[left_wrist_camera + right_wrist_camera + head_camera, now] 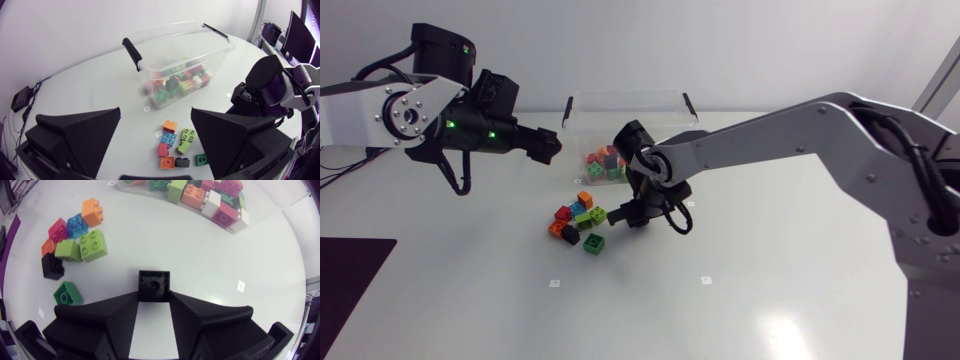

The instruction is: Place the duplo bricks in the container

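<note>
My right end effector (154, 295) clamps a black brick (154, 282), loose bricks (75, 242) at its ten o'clock; left end effector (156, 114) spread apart.

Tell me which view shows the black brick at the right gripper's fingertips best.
The right wrist view: the black brick sits close up between the fingers of the right gripper, underside showing. In the head view it merges with the black gripper; in the left wrist view I cannot make it out.

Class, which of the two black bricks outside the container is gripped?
The black plastic duplo brick between the right gripper's fingers; the other black brick rests on the table beside loose coloured bricks.
</note>
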Controlling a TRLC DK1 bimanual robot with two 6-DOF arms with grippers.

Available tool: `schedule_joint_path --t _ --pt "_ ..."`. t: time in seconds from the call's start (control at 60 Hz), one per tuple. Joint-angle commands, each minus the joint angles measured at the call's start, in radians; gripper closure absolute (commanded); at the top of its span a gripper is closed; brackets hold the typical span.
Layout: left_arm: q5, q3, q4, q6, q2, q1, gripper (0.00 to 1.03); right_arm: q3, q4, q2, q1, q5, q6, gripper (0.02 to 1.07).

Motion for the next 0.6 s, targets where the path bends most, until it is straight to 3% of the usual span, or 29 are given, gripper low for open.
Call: schedule_joint_path --t 0.0,0.033,0.1,0.133,0.533,0.583 --pt "0.018 -0.025 -0.012 0.032 -0.020 -0.018 0.06 -0.066 -0.001 -0.042 0.005 -0.008 -0.023 0.63" --pt "0.022 -0.027 -0.018 0.045 -0.020 -0.024 0.06 -0.075 0.002 -0.052 0.007 -0.003 -0.024 0.53" --pt "0.027 -0.027 -0.027 0.052 -0.021 -0.029 0.06 -0.067 -0.018 -0.055 0.008 -0.002 -0.034 0.22" --pt "0.027 -0.025 -0.032 0.055 -0.024 -0.032 0.06 -0.055 -0.032 -0.052 0.011 -0.002 -0.035 0.17" --pt "0.027 -0.063 -0.049 0.068 -0.066 -0.032 0.06 0.089 -0.144 0.044 0.019 -0.026 -0.044 0.17" --pt "0.027 -0.066 -0.049 0.069 -0.070 -0.032 0.06 0.095 -0.145 0.051 0.019 -0.032 -0.044 0.22"
